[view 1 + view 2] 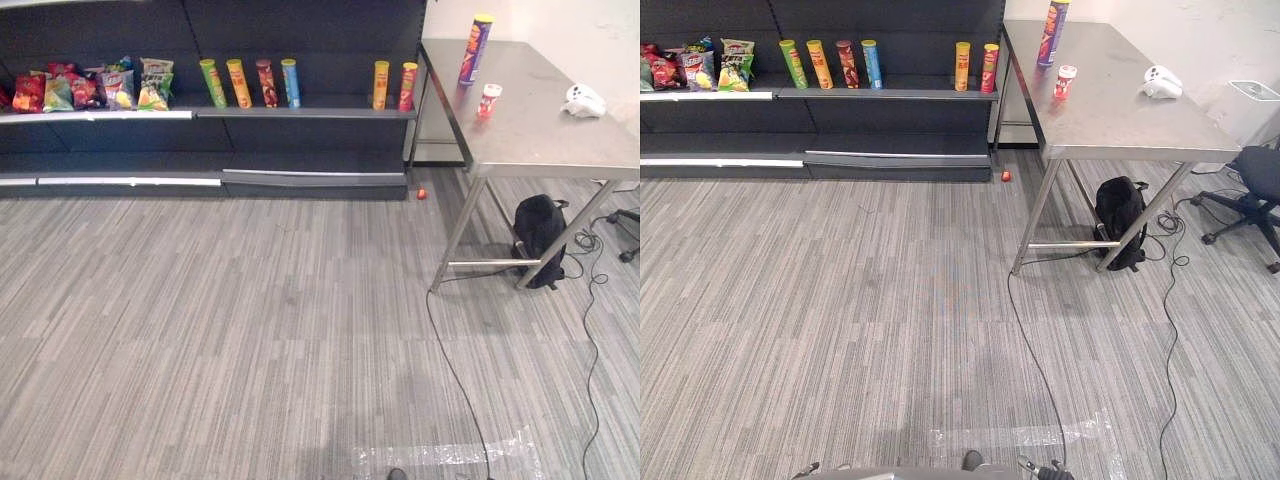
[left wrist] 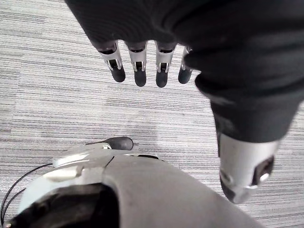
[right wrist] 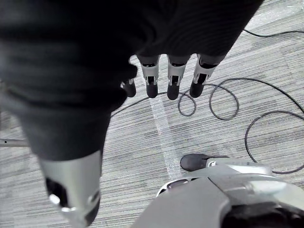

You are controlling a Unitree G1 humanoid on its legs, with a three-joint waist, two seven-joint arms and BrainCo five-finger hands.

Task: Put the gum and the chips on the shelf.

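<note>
A tall purple chips can (image 1: 476, 48) stands at the far end of the steel table (image 1: 540, 135) on the right. A small red-and-white gum tub (image 1: 489, 99) sits just in front of the can. The dark shelf (image 1: 300, 113) runs along the back wall to the left of the table. My left hand (image 2: 139, 71) hangs over the grey carpet, fingers straight and holding nothing. My right hand (image 3: 173, 80) hangs the same way, open and bare, above the carpet and some cable loops. Both hands are far from the table.
The shelf holds several chips cans (image 1: 240, 83) and snack bags (image 1: 95, 88). A white controller (image 1: 584, 100) lies on the table, a black backpack (image 1: 540, 240) sits under it. A small red object (image 1: 422, 193) lies by the shelf foot. An office chair (image 1: 1255, 190) stands far right.
</note>
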